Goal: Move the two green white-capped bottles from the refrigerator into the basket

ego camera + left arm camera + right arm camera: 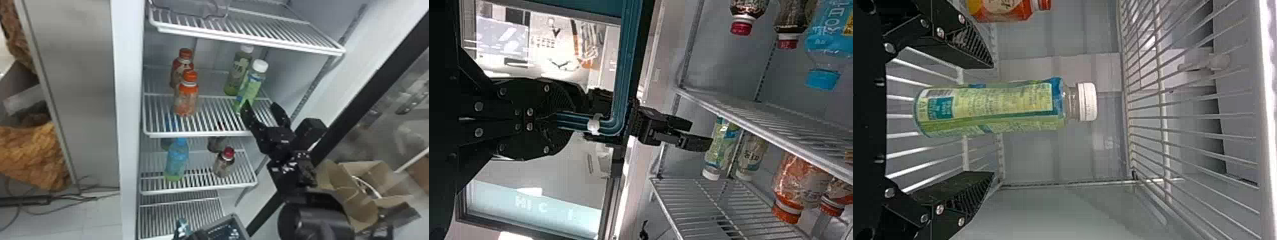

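We see the nearer green bottle [252, 87] on the refrigerator's wire shelf [198, 134], lined up with the gap of the spread right pincer [260, 103], the farther green bottle [235, 76] just behind it, while the left pincer [554, 119] is pressed together. Left of them stand two orange-capped bottles [186, 100], and a blue bottle [176, 159] and a red-capped bottle [224, 166] share the shelf below [198, 189]. Lower down we find a grey basket [236, 219], contents unclear, an open cardboard box [360, 204] farther right, and pale floor [99, 213] with cables [73, 198].
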Motion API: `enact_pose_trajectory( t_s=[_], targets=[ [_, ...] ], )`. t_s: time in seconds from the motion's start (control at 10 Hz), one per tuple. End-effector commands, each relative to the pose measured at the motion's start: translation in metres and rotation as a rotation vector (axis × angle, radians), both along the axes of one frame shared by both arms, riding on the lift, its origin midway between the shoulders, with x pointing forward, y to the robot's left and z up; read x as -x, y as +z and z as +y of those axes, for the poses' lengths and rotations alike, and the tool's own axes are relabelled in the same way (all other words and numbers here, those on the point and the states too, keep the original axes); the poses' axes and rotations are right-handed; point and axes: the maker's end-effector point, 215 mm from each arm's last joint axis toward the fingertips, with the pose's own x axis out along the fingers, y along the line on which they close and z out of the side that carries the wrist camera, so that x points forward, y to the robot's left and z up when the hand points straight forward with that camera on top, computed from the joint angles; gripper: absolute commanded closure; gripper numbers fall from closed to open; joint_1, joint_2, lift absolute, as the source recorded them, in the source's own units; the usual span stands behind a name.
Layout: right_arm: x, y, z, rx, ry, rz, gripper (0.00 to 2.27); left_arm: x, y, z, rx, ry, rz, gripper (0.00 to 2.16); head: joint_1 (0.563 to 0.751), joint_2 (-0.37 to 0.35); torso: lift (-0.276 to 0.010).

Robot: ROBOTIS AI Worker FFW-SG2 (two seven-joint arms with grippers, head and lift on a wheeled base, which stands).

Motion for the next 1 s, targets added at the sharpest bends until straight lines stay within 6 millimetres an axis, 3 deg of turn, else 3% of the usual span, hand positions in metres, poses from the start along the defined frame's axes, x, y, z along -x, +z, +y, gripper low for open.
enact_pose_trajectory(
  t_s=[0.0,0.9],
  targets=[
    [-0.014,0.004,0.004,-0.007,0.015,-0.006,0.3,0.0,0.0,0.0,0.0,-0.001,0.0,1.21,0.695,-0.35,-0.004],
    [-0.064,0.007,0.015,0.005,0.032,0.013,0.31,-0.002,0.001,0.0,0.003,0.008,0.001,1.22,0.695,-0.35,-0.004]
  ],
)
